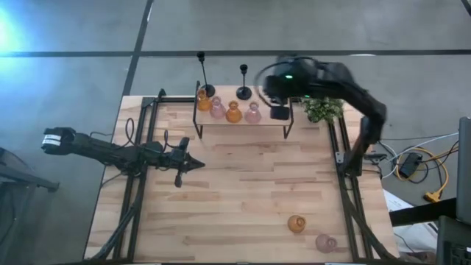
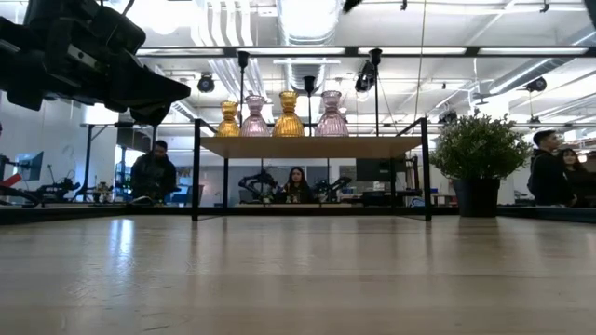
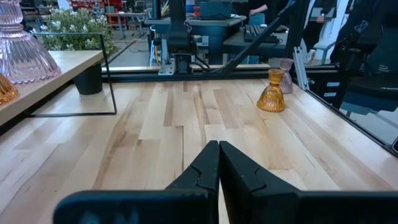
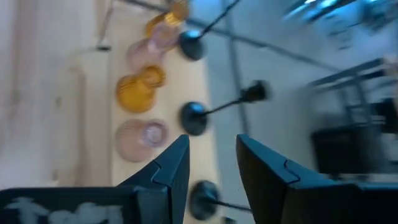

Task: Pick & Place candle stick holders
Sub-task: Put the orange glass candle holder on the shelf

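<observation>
On the wooden shelf (image 1: 243, 124) at the table's far side stand two amber glass holders (image 1: 233, 112) and two pink ones (image 1: 253, 112). Behind them rise black tall-stemmed holders (image 1: 243, 90), three in the right wrist view (image 4: 194, 118). My right gripper (image 4: 212, 142) hovers open above the shelf's far right part (image 1: 280, 110), with nothing between its fingers. One black holder's round base (image 4: 202, 196) stands on the shelf below it. My left gripper (image 3: 219, 149) waits shut over the table's left middle (image 1: 193, 163). Near the front edge stand an amber holder (image 1: 296, 224) and a pink one (image 1: 326, 242).
A bushy green plant (image 1: 324, 109) in a dark pot stands just right of the shelf, close to my right arm. Black rails (image 1: 346, 184) run along the table's left and right sides. Bare wood (image 1: 243, 184) lies between the shelf and the two front holders. People sit beyond the table.
</observation>
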